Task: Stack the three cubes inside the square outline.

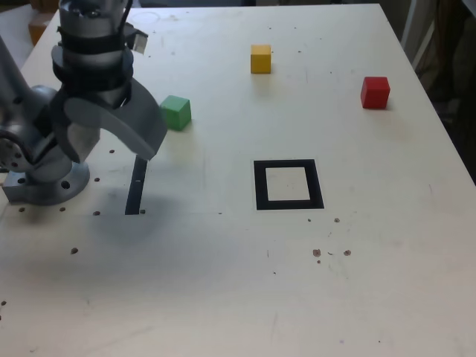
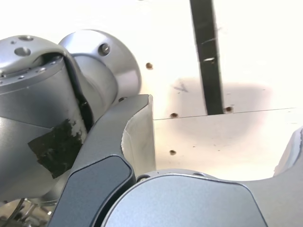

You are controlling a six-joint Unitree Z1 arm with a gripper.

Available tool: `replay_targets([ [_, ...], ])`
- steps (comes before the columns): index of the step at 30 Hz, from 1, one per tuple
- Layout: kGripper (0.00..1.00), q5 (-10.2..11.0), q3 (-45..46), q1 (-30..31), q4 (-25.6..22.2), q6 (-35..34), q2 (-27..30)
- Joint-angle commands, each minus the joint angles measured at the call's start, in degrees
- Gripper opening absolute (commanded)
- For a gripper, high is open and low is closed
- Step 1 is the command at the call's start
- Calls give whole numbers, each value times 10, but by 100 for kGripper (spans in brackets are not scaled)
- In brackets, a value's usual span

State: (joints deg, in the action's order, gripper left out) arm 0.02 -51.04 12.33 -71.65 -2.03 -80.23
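End effector [image 1: 111,141] agape, nothing legible

Arm folded low, fingers [image 1: 111,141] spread wide, pointing down, empty

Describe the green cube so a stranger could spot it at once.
Start at the grey robot arm at the exterior view's left edge of the pale table. Just beside the gripper, toward the exterior view's right, sits the green cube. It is the only green block; the yellow cube and red cube lie farther right.

pale speckled table [image 1: 223,297], dim clutter behind far edge
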Motion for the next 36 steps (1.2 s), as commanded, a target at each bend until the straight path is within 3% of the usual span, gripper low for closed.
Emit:
replay_targets([
  [1,100,4,-12,-7,4,1,7],
  [8,100,-4,-17,-35,32,3,5],
  [13,100,2,-53,-64,32,25,-26],
  [19,100,24,-171,-86,-11,46,-70],
  [29,99,35,-367,-95,-79,55,-172],
  [36,100,67,-496,-115,-112,86,-270],
])
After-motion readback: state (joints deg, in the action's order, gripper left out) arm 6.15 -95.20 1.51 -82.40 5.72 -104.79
